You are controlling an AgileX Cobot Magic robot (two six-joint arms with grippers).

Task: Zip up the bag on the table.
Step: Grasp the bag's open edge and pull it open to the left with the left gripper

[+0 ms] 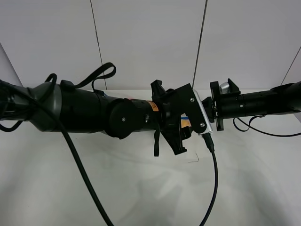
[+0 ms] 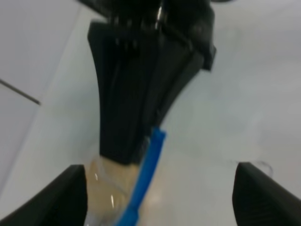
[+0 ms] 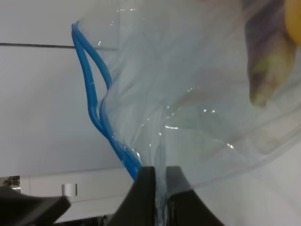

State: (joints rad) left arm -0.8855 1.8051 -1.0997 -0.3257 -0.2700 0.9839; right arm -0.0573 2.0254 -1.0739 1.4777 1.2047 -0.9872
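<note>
The bag [image 3: 197,94] is clear crinkly plastic with a blue zipper strip [image 3: 96,108] whose two halves gape apart along part of their length. Purple and yellow toy produce shows through it. My right gripper [image 3: 159,188] is shut on the bag's edge at the zipper strip. In the left wrist view the right gripper's black fingers [image 2: 131,117] pinch the blue strip [image 2: 148,174]. My left gripper [image 2: 164,197] is open, with one finger on each side of the strip. In the high view both grippers [image 1: 181,122] meet over the white table [image 1: 94,188] and hide most of the bag [image 1: 186,123].
A black cable [image 1: 214,188] hangs from the left wrist down across the table's front. Another cable [image 1: 84,183] runs from the left arm toward the front edge. A white panelled wall stands behind the table.
</note>
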